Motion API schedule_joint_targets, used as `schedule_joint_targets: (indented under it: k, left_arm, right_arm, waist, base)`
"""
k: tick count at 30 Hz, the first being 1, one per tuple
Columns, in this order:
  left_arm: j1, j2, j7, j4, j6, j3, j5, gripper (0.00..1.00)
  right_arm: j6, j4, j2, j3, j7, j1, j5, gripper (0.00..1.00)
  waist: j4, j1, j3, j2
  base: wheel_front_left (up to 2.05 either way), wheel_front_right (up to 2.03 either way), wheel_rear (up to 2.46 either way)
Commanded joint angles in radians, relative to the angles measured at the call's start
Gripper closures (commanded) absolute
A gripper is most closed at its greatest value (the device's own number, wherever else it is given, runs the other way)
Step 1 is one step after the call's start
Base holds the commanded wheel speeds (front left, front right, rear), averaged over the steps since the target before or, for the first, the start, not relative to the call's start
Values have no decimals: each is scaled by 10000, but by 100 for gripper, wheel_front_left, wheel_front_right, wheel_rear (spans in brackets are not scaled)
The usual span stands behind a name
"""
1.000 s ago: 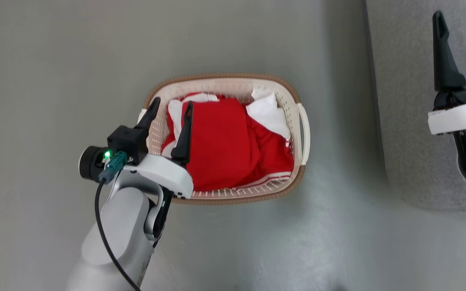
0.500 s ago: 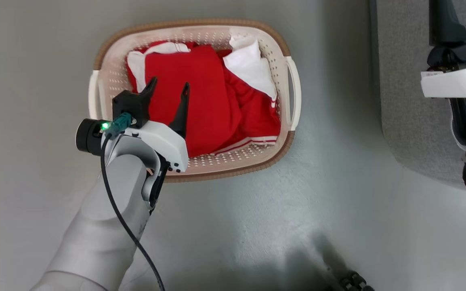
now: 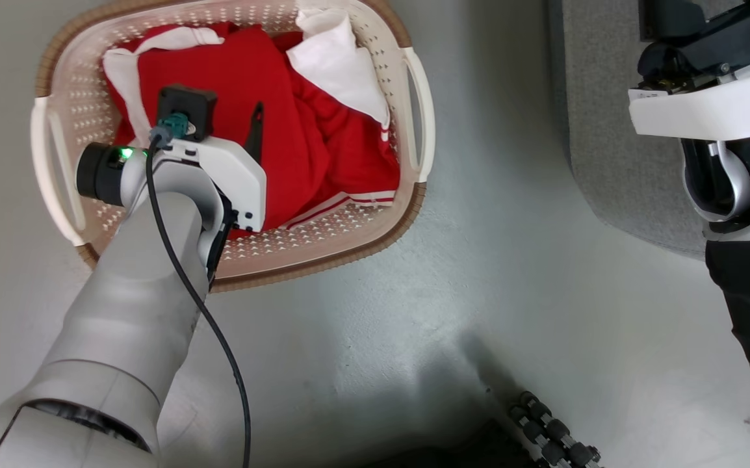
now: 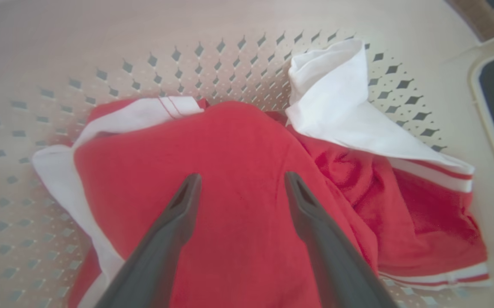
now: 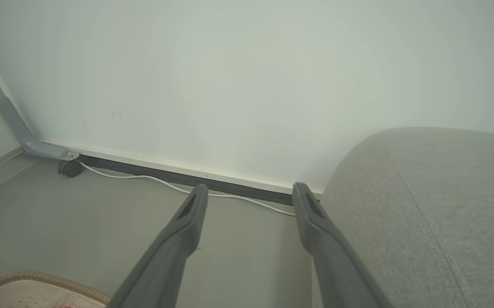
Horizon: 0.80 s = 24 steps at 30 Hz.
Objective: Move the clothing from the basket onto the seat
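One basket [image 3: 323,237] is cut off at the head view's top; clothing [image 3: 313,153] is heaped inside, garment count indistinguishable. Left pincer [image 4: 242,182] and right pincer [image 5: 250,191] are spread wide, empty.

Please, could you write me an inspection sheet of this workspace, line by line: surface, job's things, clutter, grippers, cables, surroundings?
Surface: grey floor, smooth; the basket stands on it.
Job's things: red-and-white clothing heaped in the basket; grey seat to its right, no clothing on its visible part.
Clutter: dark ribbed object at the head view's bottom edge; cannot tell what it is.
Grippers: left gripper open, inside the basket over the clothing, holding nothing; right gripper open, near the seat, holding nothing.
Cables: black cable along the left arm; white cable on the floor by the wall.
Surroundings: pale wall with dark skirting; grey bracket in the corner.
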Motion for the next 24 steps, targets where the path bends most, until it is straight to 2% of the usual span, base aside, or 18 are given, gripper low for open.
schedule_joint_targets:
  k: [1, 6, 17, 18, 19, 20, 24]
  left_arm:
    - [-161, 108, 145, 183, 114, 48, -95, 0]
    - [-510, 135, 815, 619, 508, 4, -182, 0]
    - [-678, 388, 2013, 824, 714, -52, -317, 0]
    - [-668, 388, 2072, 829, 706, -69, -325, 13]
    - [-664, 383, 2071, 833, 689, -75, -341, 81]
    - [-645, 374, 2097, 836, 662, -67, -378, 100]
    - [-619, 320, 1938, 843, 570, -81, -465, 100]
  right_arm:
    - [71, -345, 82, 149, -103, 169, 127, 0]
    - [71, -456, 274, 288, -103, 110, 225, 0]
    - [71, -591, 529, 449, -103, 124, 350, 0]
    - [71, -588, 529, 444, -103, 136, 364, 0]
    - [71, -590, 530, 438, -103, 147, 379, 0]
    - [71, -607, 537, 434, -103, 172, 384, 0]
    - [71, -572, 533, 378, -103, 189, 392, 0]
  waist:
    - [-260, 0, 242, 0]
    - [-525, 0, 463, 0]
    - [-959, 0, 650, 0]
    - [-973, 0, 643, 0]
    - [-989, 0, 637, 0]
    - [-1006, 0, 624, 0]
    - [-1034, 0, 570, 0]
  base:
    - [0, 0, 0]
    - [0, 0, 0]
    - [0, 0, 0]
    - [0, 0, 0]
    - [0, 0, 0]
    - [0, 0, 0]
    - [0, 0, 0]
